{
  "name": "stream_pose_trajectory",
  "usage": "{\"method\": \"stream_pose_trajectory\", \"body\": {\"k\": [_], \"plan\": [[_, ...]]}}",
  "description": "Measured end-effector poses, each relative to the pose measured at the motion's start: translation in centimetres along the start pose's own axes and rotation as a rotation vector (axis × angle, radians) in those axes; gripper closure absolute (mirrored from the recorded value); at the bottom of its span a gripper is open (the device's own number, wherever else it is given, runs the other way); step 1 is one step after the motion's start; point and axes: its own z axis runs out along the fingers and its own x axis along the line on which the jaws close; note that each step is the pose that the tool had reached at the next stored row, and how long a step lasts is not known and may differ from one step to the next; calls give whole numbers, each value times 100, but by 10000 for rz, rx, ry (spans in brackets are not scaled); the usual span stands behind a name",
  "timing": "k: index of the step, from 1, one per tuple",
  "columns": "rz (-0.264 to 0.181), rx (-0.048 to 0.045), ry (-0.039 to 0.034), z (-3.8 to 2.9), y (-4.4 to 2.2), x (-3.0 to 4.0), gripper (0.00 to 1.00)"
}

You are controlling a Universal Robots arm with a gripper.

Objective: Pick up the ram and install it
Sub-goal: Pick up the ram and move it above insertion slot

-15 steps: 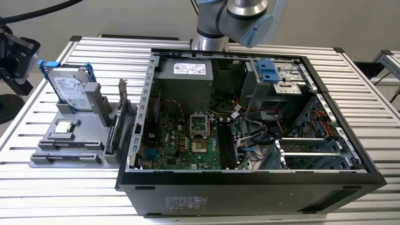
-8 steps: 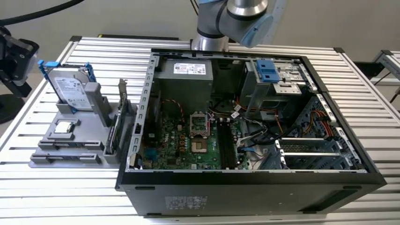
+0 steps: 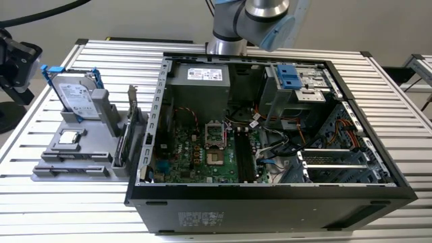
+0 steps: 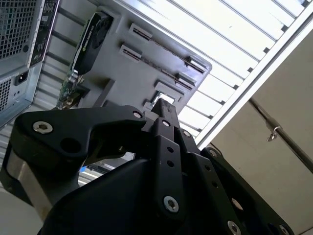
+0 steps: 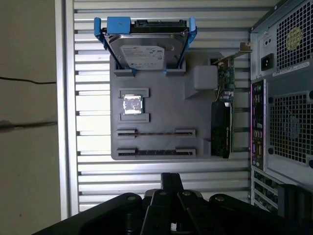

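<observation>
Fingers (image 5: 171, 178) together and empty, I hover just off the grey tray (image 5: 200, 147); the ram (image 5: 156, 133) stands edge-up in a tray slot beside the CPU chip (image 5: 133, 104). Reaching step, I judge: gripping calls for parting them, squared across that thin edge

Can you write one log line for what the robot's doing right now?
gripper: shut, empty, off the holder | ram: in gray holder slot, untouched | PC case: open
</observation>
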Motion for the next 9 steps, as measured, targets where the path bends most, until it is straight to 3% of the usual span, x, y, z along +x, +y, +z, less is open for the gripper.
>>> {"method": "stream_pose_trajectory", "body": {"k": [5, 9], "plan": [[72, 1, -4, 0, 0, 0, 100], [398, 8, -17, 0, 0, 0, 100]]}}
